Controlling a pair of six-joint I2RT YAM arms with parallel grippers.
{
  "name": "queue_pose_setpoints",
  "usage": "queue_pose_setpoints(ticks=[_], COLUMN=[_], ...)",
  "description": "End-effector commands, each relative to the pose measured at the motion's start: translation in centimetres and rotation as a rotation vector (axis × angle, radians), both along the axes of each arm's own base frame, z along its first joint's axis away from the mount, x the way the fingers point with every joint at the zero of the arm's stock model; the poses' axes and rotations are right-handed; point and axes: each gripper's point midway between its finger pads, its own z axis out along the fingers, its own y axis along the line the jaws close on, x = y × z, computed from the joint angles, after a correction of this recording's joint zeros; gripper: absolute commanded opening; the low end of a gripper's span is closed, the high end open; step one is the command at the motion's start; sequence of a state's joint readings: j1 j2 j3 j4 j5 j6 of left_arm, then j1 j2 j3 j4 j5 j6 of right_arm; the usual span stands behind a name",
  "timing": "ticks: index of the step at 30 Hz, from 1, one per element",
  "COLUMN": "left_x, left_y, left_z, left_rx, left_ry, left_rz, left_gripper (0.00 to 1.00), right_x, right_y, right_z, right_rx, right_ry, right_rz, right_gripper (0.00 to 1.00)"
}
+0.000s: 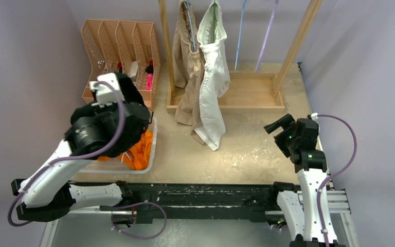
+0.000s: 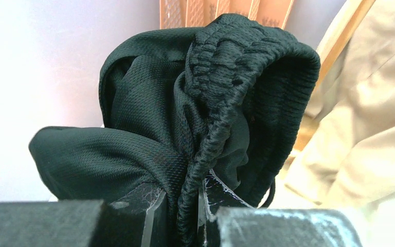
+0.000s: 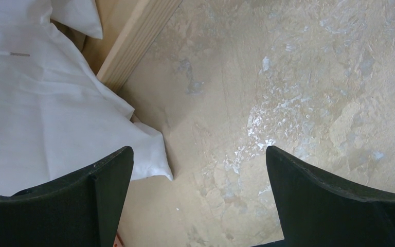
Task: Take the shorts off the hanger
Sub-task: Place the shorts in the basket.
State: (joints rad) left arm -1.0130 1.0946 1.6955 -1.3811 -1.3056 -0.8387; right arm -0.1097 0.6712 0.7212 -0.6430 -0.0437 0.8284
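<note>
Hanging in the upper middle of the top frame, the beige shorts point(image 1: 185, 67) and white shorts point(image 1: 213, 87) droop from the wooden rack point(image 1: 247, 95), side by side and touching. At left, the left arm point(image 1: 51, 175) holds the black shorts point(image 1: 133, 118) above a clear bin point(image 1: 153, 135) containing the orange shorts point(image 1: 141, 152). At right, the right end effector point(image 1: 279, 135) sits over the counter point(image 1: 236, 149), fingers apart.

Left wrist view: the left end effector point(image 2: 182, 206) is clamped on the black waistband (ribbed, bunched upward), which fills mid-frame.

Right wrist view: the fingers are spread with nothing between them, and a white hem lies at lower left beside a rack post point(image 3: 133, 46).
</note>
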Motion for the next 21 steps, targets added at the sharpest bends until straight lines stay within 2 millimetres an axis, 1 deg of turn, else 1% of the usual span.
queue_pose_setpoints(ticks=[1, 2, 3, 5, 6, 7, 9, 10, 11, 12, 13, 15, 16, 18, 21], left_x=[1.9, 2.7, 3.7, 5.1, 5.5, 5.6, 5.8, 5.7, 5.2, 4.8, 4.5, 4.2, 4.0, 3.7, 3.7], left_y=[-1.0, -1.0, -0.6, 1.0, 2.1, 3.3, 5.6, 6.5, 7.5, 8.2, 8.2, 8.1, 8.1, 8.3, 8.9], left_z=[-5.0, -6.5, -8.1, -10.9, -11.8, -12.7, -13.9, -14.6, -15.2, -15.3, -14.9, -11.7, -9.8, -6.5, -2.5], left_rx=[0.047, 0.047, 0.037, -0.017, -0.047, -0.076, -0.132, -0.159, -0.172, -0.192, -0.229, -0.282, -0.295, -0.295, -0.278], left_ry=[0.076, 0.130, 0.185, 0.263, 0.278, 0.291, 0.293, 0.300, 0.314, 0.308, 0.288, 0.180, 0.129, 0.086, 0.042], left_rz=[0.036, 0.037, 0.046, 0.071, 0.091, 0.116, 0.165, 0.194, 0.240, 0.262, 0.253, 0.224, 0.213, 0.206, 0.228], left_gripper=[0.00, 0.00, 0.00, 0.00, 0.00, 0.00, 0.00, 0.00, 0.00, 0.00, 0.00, 0.00, 0.00, 0.00, 0.00], right_x=[0.5, 0.6, 0.6, 0.4, 0.3, 0.0, -0.4, -0.5, -0.4, -0.4, -0.3, -0.3, -0.3, -0.1, 0.2], right_y=[0.3, 0.4, 0.5, 0.4, 0.5, 0.6, 0.5, 0.3, 0.3, 0.3, 0.3, 0.3, 0.3, 0.5, 0.5], right_z=[0.2, 0.2, 0.2, 0.3, 0.4, 0.3, 0.3, 0.2, 0.3, 0.3, 0.3, 0.1, 0.0, -0.1, -0.1], right_rx=[-0.002, 0.002, 0.003, -0.001, 0.000, 0.002, -0.005, -0.015, -0.019, -0.022, -0.024, -0.025, -0.025, -0.019, -0.025], right_ry=[-0.034, -0.035, -0.033, -0.027, -0.024, -0.014, 0.000, 0.001, -0.006, -0.009, -0.009, -0.002, 0.001, -0.004, -0.013], right_rz=[0.031, 0.035, 0.038, 0.039, 0.040, 0.043, 0.047, 0.043, 0.041, 0.043, 0.046, 0.052, 0.052, 0.061, 0.070], right_gripper=[0.99, 1.00, 1.00, 1.00, 1.00, 1.00, 1.00, 1.00, 1.00, 1.00, 1.00, 1.00, 1.00, 1.00, 1.00])
